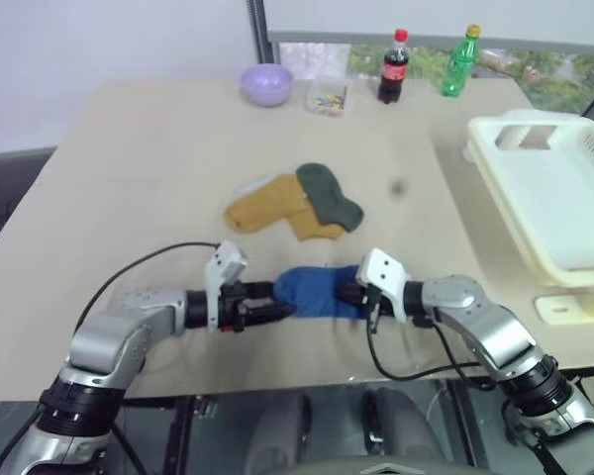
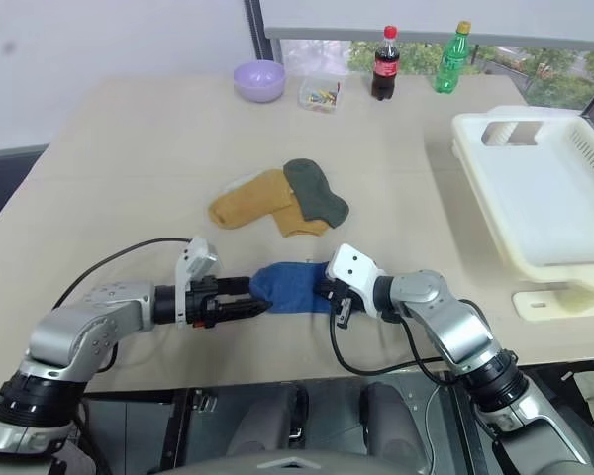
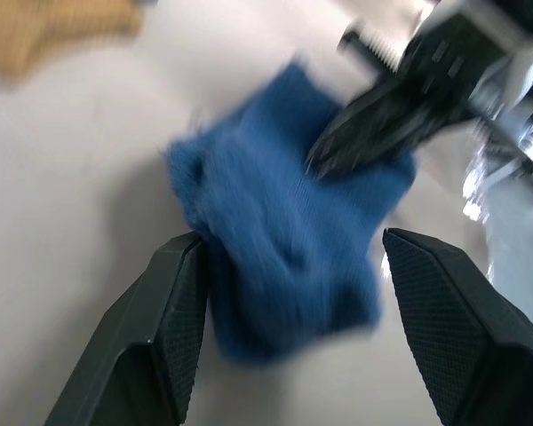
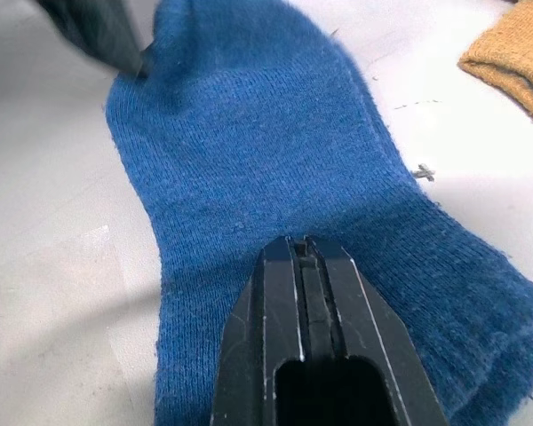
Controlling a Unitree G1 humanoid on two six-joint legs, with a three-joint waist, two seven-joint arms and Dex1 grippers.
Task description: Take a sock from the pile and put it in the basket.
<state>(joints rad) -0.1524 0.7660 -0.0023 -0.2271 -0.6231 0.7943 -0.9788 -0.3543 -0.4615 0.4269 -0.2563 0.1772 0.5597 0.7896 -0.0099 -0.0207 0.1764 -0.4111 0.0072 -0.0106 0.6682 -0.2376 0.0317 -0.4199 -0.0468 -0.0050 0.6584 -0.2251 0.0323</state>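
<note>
A royal blue sock (image 1: 312,289) lies near the table's front edge, apart from the pile. In the pile, farther back, a mustard yellow sock (image 1: 272,208) sits partly under a dark green one (image 1: 329,193). My left gripper (image 3: 293,241) is open, with its fingers on either side of the blue sock's left end. From the right, my right gripper (image 4: 306,241) is shut, its tips resting on the blue sock (image 4: 249,133). I see no fabric between them. The cream-white basket (image 1: 549,198) stands at the table's right edge.
Along the back edge stand a lilac bowl (image 1: 266,84), a small clear box (image 1: 328,97), a cola bottle (image 1: 394,67) and a green bottle (image 1: 459,61). Black cables trail from both wrists over the front edge. Bare tabletop separates the pile from the basket.
</note>
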